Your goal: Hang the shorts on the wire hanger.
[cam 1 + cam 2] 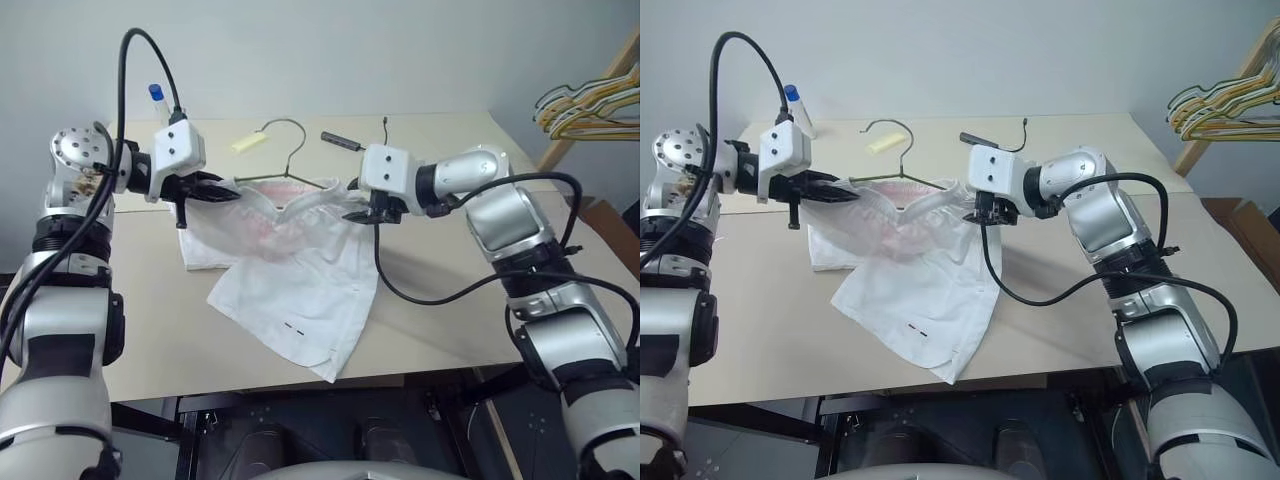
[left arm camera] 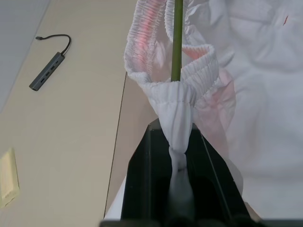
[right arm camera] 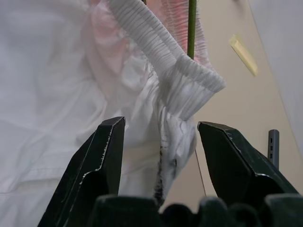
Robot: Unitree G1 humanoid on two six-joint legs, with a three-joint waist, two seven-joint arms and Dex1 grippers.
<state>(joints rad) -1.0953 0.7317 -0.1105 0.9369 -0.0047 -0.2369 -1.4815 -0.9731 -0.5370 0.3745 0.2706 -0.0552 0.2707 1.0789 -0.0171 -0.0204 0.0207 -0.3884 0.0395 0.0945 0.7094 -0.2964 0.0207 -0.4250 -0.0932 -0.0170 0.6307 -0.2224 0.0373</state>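
The white shorts (image 1: 300, 270) hang from their gathered waistband above the table, legs trailing onto the tabletop. The thin green wire hanger (image 1: 283, 150) runs through the waistband, its hook pointing away over the table. My left gripper (image 1: 222, 190) is shut on the left end of the waistband (image 2: 177, 123), beside the green wire (image 2: 176, 38). My right gripper (image 1: 362, 212) is at the right end of the waistband. In the right wrist view its fingers (image 3: 102, 161) stand open on either side of the bunched elastic (image 3: 189, 87), not pinching it.
A beige table (image 1: 150, 320) carries a yellow block (image 1: 247, 141), a dark USB hub (image 1: 341, 140) with cable and a blue-capped bottle (image 1: 157, 100) at the back. A bunch of yellow and tan hangers (image 1: 590, 105) hangs on a wooden rack at the far right.
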